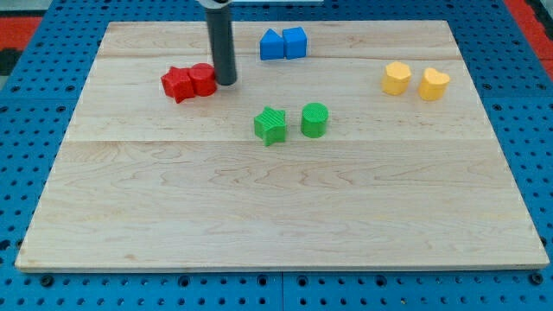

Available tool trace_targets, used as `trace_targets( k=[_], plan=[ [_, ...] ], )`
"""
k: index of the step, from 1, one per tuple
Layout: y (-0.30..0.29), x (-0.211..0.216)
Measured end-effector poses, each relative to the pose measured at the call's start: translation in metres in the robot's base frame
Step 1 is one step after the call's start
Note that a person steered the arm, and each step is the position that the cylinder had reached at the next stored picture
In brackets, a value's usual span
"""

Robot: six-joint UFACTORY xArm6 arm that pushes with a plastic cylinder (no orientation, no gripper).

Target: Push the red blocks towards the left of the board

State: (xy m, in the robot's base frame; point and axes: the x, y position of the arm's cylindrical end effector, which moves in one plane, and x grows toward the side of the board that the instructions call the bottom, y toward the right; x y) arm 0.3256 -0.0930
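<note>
Camera view, the only one. Wooden desk (285, 225) on a blue pegboard (34, 104). Two red blocks in the upper left part of the board, touching each other: a red star-like block (178, 84) on the view's left and a red cylinder (203, 79) on its right. As a pair their long axis runs left-right across the view, tilted slightly up toward the right. Cylinder stands upright, round face up; which way the star block points can't be made out.

Arm: only the straight dark rod (221, 43) shows, entering from the view's top and standing close to vertical. My tip (226, 83) is down at the board, right against the right side of the red cylinder, touching or just about touching. So the tip sits on the pair's right end, in line with its long axis. There is no end effector with jaws, just the rod, so open or closed does not apply.

Other blocks: two blue blocks, blue triangle block (271, 45) and blue cube (295, 42), touching, near the top centre, just right of the rod. Green star-like block (270, 125) and green cylinder (314, 120), side by side, apart, mid board. Yellow hexagon-like block (397, 78) and yellow heart-like block (434, 84) at the upper right, well apart from the reds.
</note>
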Motion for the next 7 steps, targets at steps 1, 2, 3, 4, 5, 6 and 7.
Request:
trace_targets(
  k=[1,2,3,4,5,6,7],
  plan=[
    [-0.009,0.000],
    [-0.007,0.000],
    [0.002,0.000],
    [0.008,-0.001],
    [0.014,-0.002],
    [0.017,-0.002],
    [0.017,-0.002]
  ],
)
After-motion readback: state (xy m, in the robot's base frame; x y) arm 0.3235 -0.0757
